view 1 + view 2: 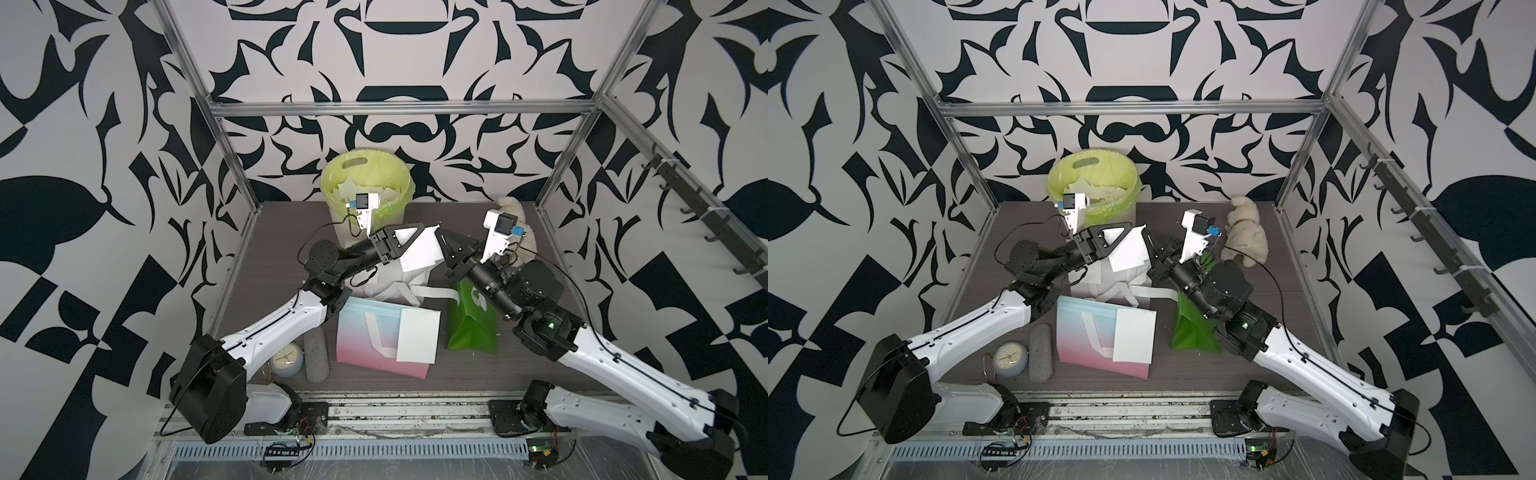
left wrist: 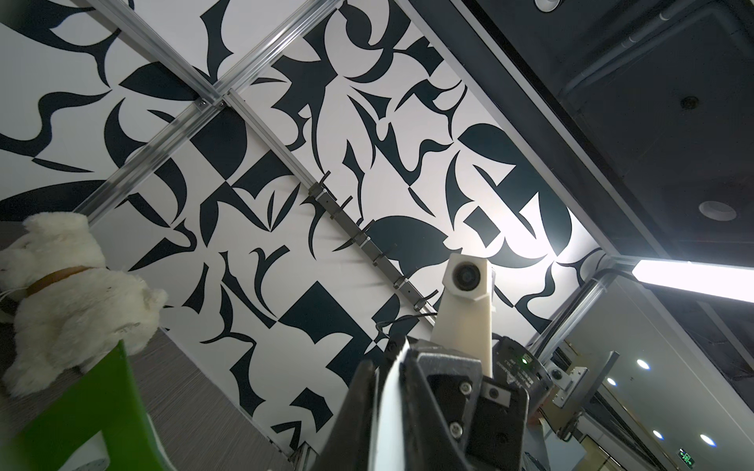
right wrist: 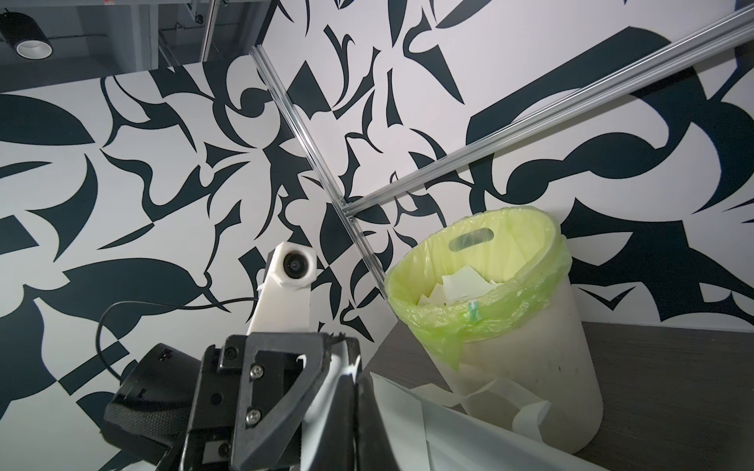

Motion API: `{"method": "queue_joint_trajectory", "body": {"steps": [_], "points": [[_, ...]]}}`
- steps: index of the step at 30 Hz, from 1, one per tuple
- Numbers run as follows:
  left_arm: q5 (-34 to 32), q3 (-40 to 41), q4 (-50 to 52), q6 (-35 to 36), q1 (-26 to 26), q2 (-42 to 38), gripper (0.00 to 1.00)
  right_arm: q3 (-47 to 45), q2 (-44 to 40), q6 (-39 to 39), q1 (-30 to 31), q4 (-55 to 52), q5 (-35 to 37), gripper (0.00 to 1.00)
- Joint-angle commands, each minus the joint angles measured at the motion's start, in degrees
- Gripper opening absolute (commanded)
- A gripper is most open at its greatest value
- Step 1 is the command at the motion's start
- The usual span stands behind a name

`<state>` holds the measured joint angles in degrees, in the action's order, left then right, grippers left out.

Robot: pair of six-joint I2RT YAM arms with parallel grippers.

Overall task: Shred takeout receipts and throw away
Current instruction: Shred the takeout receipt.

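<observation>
Nearest, the left arm [image 1: 270,332] and right arm [image 1: 615,365] are seen stretched over the desk [image 1: 478,374], tip to tip above the white tote bag [image 1: 388,291]. At the back, torn scraps [image 3: 461,285] are seen inside the lined bin [image 3: 530,367]. On the gradient gift bag [image 1: 357,357] a whole receipt [image 1: 419,336] is laid flat. A held receipt [image 1: 419,253] is spanned between the pincers. The right pincer [image 1: 444,241] is clenched on its edge. Whether the left pincer [image 1: 415,230] is gripping it cannot be told.
</observation>
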<state>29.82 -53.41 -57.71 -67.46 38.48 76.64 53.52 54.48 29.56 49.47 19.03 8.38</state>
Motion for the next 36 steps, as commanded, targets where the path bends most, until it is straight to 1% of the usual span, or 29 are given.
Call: {"method": "queue_joint_trajectory", "body": {"steps": [1,4,8,10,11,13,14,16,18,20,21,25,28,30,32,35,36], "points": [[0.97,-1.99,-0.08,1.15,0.22,0.35,0.17,2.88,0.01,-0.65,0.02,2.68,0.85,0.00],[0.95,-2.04,0.05,1.61,0.19,0.28,0.16,2.66,0.11,-0.65,0.06,2.80,0.92,0.00],[0.97,-2.05,1.29,3.30,0.18,-0.15,0.05,1.99,0.02,-0.65,0.04,3.18,1.28,0.00],[0.98,-2.13,2.64,4.75,0.28,-0.73,0.03,1.69,-0.24,-0.69,0.01,2.91,1.63,0.00],[1.18,-2.20,3.30,5.90,0.21,-1.04,0.00,1.47,-0.50,-0.87,0.06,2.71,1.89,0.00],[1.71,-2.30,5.42,9.44,0.23,-2.26,0.00,1.11,-1.10,-2.43,0.03,1.78,1.33,0.00],[2.25,-2.63,7.39,12.20,0.20,-3.08,0.00,1.00,-1.53,-3.86,0.00,0.78,0.19,0.03],[2.94,-3.67,14.11,19.59,0.28,-5.95,0.00,0.40,-2.60,-6.73,0.04,-1.04,-2.36,0.20],[2.88,-5.55,23.72,28.49,0.52,-7.98,0.00,-0.63,-3.86,-10.40,0.00,-3.10,-6.63,0.36],[4.24,-8.00,32.18,37.15,0.88,-8.92,0.00,-0.88,-4.54,-13.37,-0.05,-6.11,-9.25,0.43],[5.04,-9.30,36.26,41.54,1.28,-9.20,0.00,-0.58,-4.66,-14.50,0.06,-8.17,-9.69,0.44],[6.91,-12.07,45.07,53.59,3.76,-9.75,0.00,1.08,-4.30,-18.29,0.03,-13.23,-10.57,0.46],[7.10,-14.09,50.65,60.33,5.64,-9.66,0.00,2.49,-3.71,-20.28,0.01,-15.18,-14.22,0.46],[6.89,-14.70,51.91,62.41,6.33,-9.58,0.00,2.99,-3.41,-21.32,0.00,-15.29,-17.79,0.45],[6.93,-14.97,51.91,63.13,6.69,-9.56,0.00,2.91,-3.33,-21.64,0.02,-14.37,-20.42,0.40],[7.04,-15.15,51.82,63.60,6.74,-9.62,0.00,2.30,-3.65,-22.13,0.01,-13.36,-21.04,0.35],[7.23,-15.25,51.91,63.81,6.72,-9.60,0.00,2.19,-3.76,-22.49,0.05,-13.12,-21.02,0.35]]}}
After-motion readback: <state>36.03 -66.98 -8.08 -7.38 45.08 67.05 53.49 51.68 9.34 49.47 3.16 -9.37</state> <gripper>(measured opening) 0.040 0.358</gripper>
